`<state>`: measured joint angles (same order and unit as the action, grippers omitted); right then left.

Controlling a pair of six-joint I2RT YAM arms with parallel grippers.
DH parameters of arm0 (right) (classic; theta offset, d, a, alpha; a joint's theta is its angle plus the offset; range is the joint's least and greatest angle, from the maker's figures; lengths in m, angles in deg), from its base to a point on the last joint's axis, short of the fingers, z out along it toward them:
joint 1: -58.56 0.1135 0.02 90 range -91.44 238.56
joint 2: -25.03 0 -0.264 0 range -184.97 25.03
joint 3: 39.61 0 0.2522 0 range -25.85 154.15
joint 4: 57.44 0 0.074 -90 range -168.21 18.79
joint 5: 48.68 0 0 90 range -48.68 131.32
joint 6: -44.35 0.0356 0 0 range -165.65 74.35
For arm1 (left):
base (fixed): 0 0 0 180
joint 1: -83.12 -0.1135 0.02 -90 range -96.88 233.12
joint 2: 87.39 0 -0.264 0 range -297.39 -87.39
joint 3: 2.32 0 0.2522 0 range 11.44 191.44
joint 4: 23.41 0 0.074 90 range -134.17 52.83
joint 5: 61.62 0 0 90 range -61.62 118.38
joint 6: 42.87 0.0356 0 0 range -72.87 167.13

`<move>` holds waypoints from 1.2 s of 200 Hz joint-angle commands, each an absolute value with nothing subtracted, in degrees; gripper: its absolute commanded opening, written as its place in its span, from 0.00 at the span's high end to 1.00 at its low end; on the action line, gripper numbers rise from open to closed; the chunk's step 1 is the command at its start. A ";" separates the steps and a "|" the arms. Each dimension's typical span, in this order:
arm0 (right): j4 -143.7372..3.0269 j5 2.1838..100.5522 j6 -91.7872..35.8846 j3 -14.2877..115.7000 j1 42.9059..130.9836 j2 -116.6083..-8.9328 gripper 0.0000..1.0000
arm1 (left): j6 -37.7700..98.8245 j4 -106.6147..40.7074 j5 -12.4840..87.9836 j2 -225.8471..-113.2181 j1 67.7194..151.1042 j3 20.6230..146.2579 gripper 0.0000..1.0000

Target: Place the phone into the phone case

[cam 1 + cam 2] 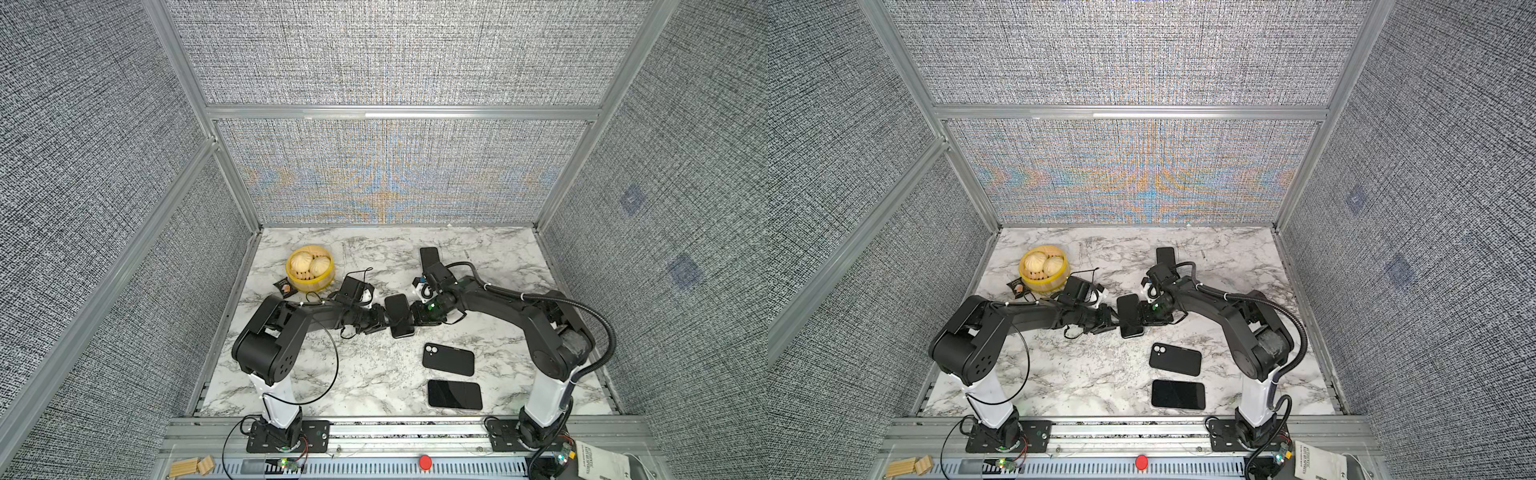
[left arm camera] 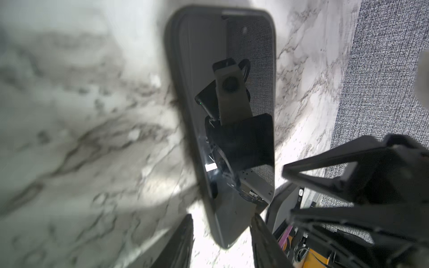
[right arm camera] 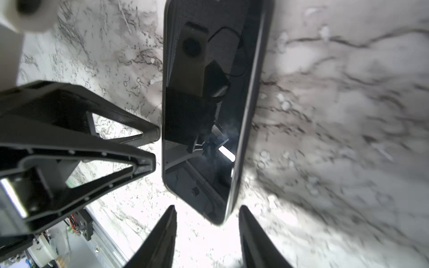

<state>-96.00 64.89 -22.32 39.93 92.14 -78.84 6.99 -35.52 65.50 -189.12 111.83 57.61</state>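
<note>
Phone [image 1: 399, 315]: found screen up at the middle of the bench [image 1: 365, 374], between the two grippers. A matte dark rim is seen round the glass in the left wrist view.
Left gripper [image 1: 384, 323]: placed at the phone's left long edge. The jaws are part-way apart, and bench is visible between one finger [image 2: 183, 239] and the phone's end. No clamping is seen.
Right gripper [image 1: 415, 318]: placed at the phone's right long edge. The jaws are part-way apart, and the phone's end is seen between the fingers [image 3: 253, 232] with a gap on either side. Nothing is held.
Black case [image 1: 448, 359]: laid back up with the camera opening showing, towards the near right corner and apart from the phone. Whether it is empty cannot be told.
Second phone [image 1: 455, 394]: laid screen up by the near edge, just beside the black case.
Third phone [image 1: 429, 255]: towards the far edge, partly hidden by the right arm's wrist camera.
Basket [image 1: 311, 286]: yellow, with two buns inside, towards the far left corner.
</note>
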 commanded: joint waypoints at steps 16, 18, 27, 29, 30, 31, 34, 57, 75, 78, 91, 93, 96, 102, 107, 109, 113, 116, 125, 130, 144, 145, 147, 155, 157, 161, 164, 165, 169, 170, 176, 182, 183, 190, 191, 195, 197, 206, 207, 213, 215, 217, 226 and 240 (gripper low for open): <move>-94.01 59.25 -17.96 36.63 93.51 -75.78 0.60 | 2.52 -35.37 67.90 -187.41 112.15 53.88 0.56; -93.87 59.07 -17.90 36.53 93.55 -75.71 0.60 | 2.23 -35.12 68.10 -187.34 112.13 53.82 0.56; -93.02 58.80 -17.42 35.91 93.79 -75.43 0.61 | 1.54 -34.65 68.67 -187.23 112.21 53.70 0.56; -92.76 58.74 -17.26 35.76 93.80 -75.36 0.61 | 1.46 -34.63 68.71 -187.23 112.26 53.71 0.56; -92.66 58.73 -17.26 35.67 93.85 -75.35 0.61 | 1.44 -34.63 68.76 -187.23 112.32 53.67 0.56; -92.53 58.68 -17.22 35.59 93.87 -75.35 0.61 | 1.44 -34.58 68.78 -187.28 112.36 53.69 0.56; -92.23 58.64 -17.08 35.51 93.85 -75.34 0.61 | 1.29 -34.48 68.85 -187.36 112.33 53.77 0.56; -91.14 58.65 -16.71 35.46 94.33 -76.02 0.62 | 0.15 -33.56 69.55 -188.60 112.30 54.44 0.56; -91.55 58.22 -16.96 35.93 94.51 -76.48 0.63 | -0.49 -32.87 69.95 -189.51 112.41 55.07 0.56; -91.62 58.13 -16.99 35.96 94.57 -76.61 0.63 | -0.50 -32.89 69.86 -189.58 112.46 55.15 0.56; -92.15 57.51 -17.13 36.06 94.58 -76.70 0.64 | -0.53 -33.04 69.60 -189.89 112.40 55.43 0.56; -92.25 57.51 -17.21 36.03 94.52 -76.74 0.64 | -0.49 -33.04 69.60 -189.99 112.39 55.48 0.56; -92.29 57.49 -17.28 36.11 94.54 -76.82 0.65 | -0.50 -33.12 69.60 -190.13 112.43 55.54 0.56; -92.33 57.45 -17.35 36.12 94.54 -77.04 0.65 | -0.42 -33.17 69.53 -190.44 112.43 55.76 0.57; -92.24 57.56 -17.28 36.03 94.54 -77.13 0.67 | -0.32 -33.22 69.51 -190.72 112.40 55.95 0.57; -92.22 57.57 -17.31 36.03 94.56 -77.13 0.67 | -0.32 -33.26 69.49 -190.90 112.46 56.10 0.57; -92.04 57.70 -17.34 36.05 94.63 -77.10 0.68 | -0.22 -33.28 69.51 -191.13 112.48 56.18 0.58; -91.88 57.81 -17.25 35.95 94.68 -77.18 0.68 | -0.19 -33.38 69.51 -191.41 112.43 56.37 0.58; -91.64 58.05 -17.13 35.87 94.75 -77.35 0.70 | -0.17 -33.46 69.59 -191.91 112.44 56.77 0.58; -91.55 58.14 -17.09 35.86 94.84 -77.38 0.70 | -0.15 -33.48 69.58 -192.13 112.44 57.00 0.59; -91.25 58.47 -17.00 35.68 94.94 -77.60 0.73 | 0.07 -33.68 69.56 -192.60 112.43 57.40 0.60; -91.25 58.50 -17.00 35.68 94.99 -77.61 0.73 | 0.09 -33.71 69.49 -192.64 112.41 57.41 0.60; -91.13 58.58 -17.04 35.70 95.07 -77.67 0.74 | 0.11 -33.74 69.49 -192.67 112.44 57.52 0.60; -90.90 58.88 -16.98 35.64 95.04 -77.84 0.75 | 0.25 -33.97 69.48 -192.91 112.47 57.74 0.60; -90.79 58.93 -16.93 35.65 95.10 -77.88 0.75 | 0.28 -34.04 69.50 -192.89 112.45 57.82 0.60; -90.62 59.06 -16.83 35.60 95.12 -78.04 0.76 | 0.33 -34.16 69.51 -193.07 112.47 57.93 0.61; -90.57 59.20 -16.82 35.59 95.12 -78.08 0.76 | 0.37 -34.25 69.42 -193.18 112.44 58.00 0.61; -90.51 59.22 -16.87 35.59 95.12 -78.07 0.76 | 0.37 -34.26 69.42 -193.20 112.46 58.01 0.61; -90.50 59.36 -16.80 35.59 95.18 -78.18 0.76 | 0.42 -34.27 69.43 -193.29 112.47 58.10 0.61; -90.47 59.39 -16.81 35.59 95.20 -78.25 0.76 | 0.44 -34.27 69.43 -193.29 112.47 58.15 0.61; -90.37 59.57 -16.75 35.68 95.21 -78.40 0.77 | 0.47 -34.27 69.41 -193.44 112.44 58.12 0.61; -90.32 59.68 -16.79 35.72 95.27 -78.46 0.78 | 0.46 -34.19 69.42 -193.56 112.43 58.19 0.61; -90.34 59.68 -16.81 35.74 95.28 -78.53 0.78 | 0.46 -34.19 69.42 -193.56 112.41 58.24 0.61; -90.37 59.68 -16.66 35.84 95.29 -78.54 0.78 | 0.46 -34.25 69.42 -193.73 112.46 58.27 0.62; -90.41 59.68 -16.65 35.84 95.34 -78.57 0.78 | 0.46 -34.26 69.42 -193.73 112.47 58.23 0.62; -90.45 59.68 -16.68 35.77 95.32 -78.59 0.79 | 0.54 -34.27 69.42 -193.81 112.43 58.20 0.62; -90.45 59.71 -16.66 35.77 95.37 -78.59 0.79 | 0.48 -34.27 69.36 -193.87 112.44 58.24 0.62; -90.45 59.72 -16.60 35.76 95.36 -78.62 0.80 | 0.55 -34.38 69.38 -194.04 112.39 58.32 0.62; -90.45 59.75 -16.63 35.76 95.33 -78.69 0.80 | 0.59 -34.46 69.36 -194.02 112.39 58.35 0.62; -90.54 59.88 -16.56 35.77 95.38 -78.76 0.80 | 0.63 -34.57 69.29 -194.10 112.44 58.35 0.63; -90.52 59.87 -16.56 35.77 95.34 -78.77 0.81 | 0.64 -34.55 69.26 -194.11 112.40 58.32 0.63; -90.54 59.86 -16.63 35.72 95.38 -78.70 0.81 | 0.64 -34.54 69.25 -194.10 112.46 58.25 0.63; -90.45 59.96 -16.47 35.61 95.42 -78.70 0.82 | 0.64 -34.44 69.17 -194.09 112.43 58.11 0.63; -90.33 60.31 -16.33 35.50 95.48 -78.82 0.83 | 0.64 -34.45 69.20 -194.09 112.40 58.14 0.63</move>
<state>-91.11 58.53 -16.90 35.63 95.23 -78.52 0.00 -31.35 72.93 -193.43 112.29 58.42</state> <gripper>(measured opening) 0.181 0.370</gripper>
